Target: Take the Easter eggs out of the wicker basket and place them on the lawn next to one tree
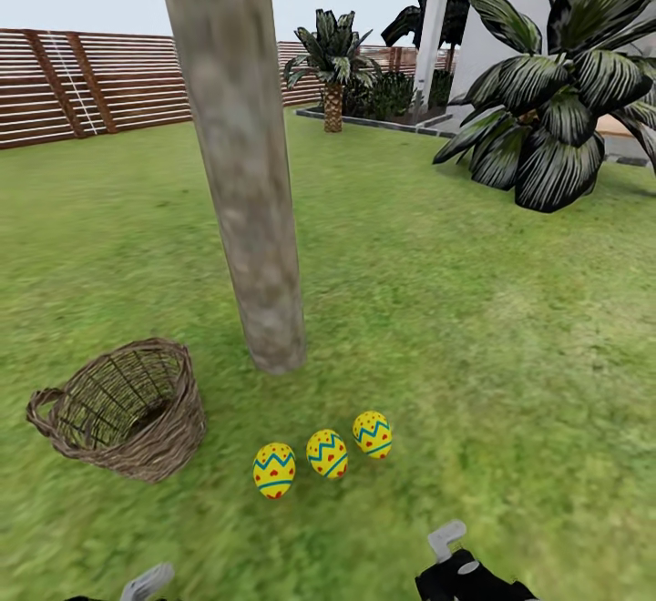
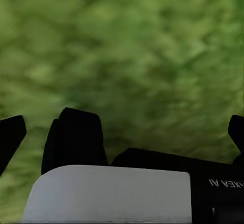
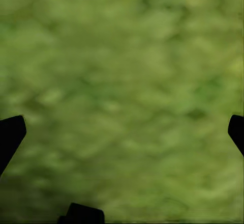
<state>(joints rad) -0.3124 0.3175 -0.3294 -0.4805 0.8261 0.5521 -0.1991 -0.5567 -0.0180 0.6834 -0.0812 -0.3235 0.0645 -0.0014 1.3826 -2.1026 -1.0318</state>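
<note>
Three eggs, counted as one (image 1: 274, 470), two (image 1: 327, 453) and three (image 1: 373, 434), lie in a short row on the lawn (image 1: 474, 328) at about 6 o'clock from the foot of the one trunk (image 1: 246, 173), near it, which I judge is where the task wants them, all by the same tree. The single basket (image 1: 128, 410) sits upright at about 8 o'clock from the trunk, with no egg visible inside, so the job looks finished. Both end effectors, left (image 2: 122, 132) and right (image 3: 122, 132), hang over bare grass with fingers spread wide and hold nothing.
</note>
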